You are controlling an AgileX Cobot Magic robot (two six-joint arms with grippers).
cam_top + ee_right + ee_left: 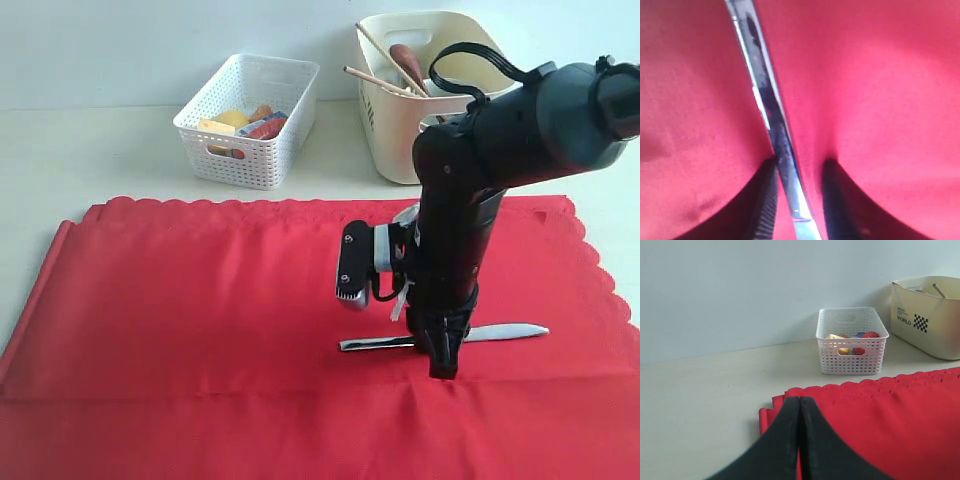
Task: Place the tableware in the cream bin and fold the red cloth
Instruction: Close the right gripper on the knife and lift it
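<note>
A silver knife (510, 331) lies flat on the red cloth (200, 310), right of its middle. My right gripper (440, 365) points straight down over it. In the right wrist view the knife (767, 100) runs between the two fingers of this gripper (800, 162). One finger touches its edge and a gap shows at the other, so the jaws are open. The cream bin (395, 130) at the back right holds chopsticks (380, 80) and a brown-handled spoon (410, 65). My left gripper (799, 400) is shut and empty, held back off the cloth.
A white perforated basket (250, 120) with food items stands at the back, left of the cream bin. The cloth covers most of the table's front, and a crease runs across it near the front. Bare table shows to the left of the cloth.
</note>
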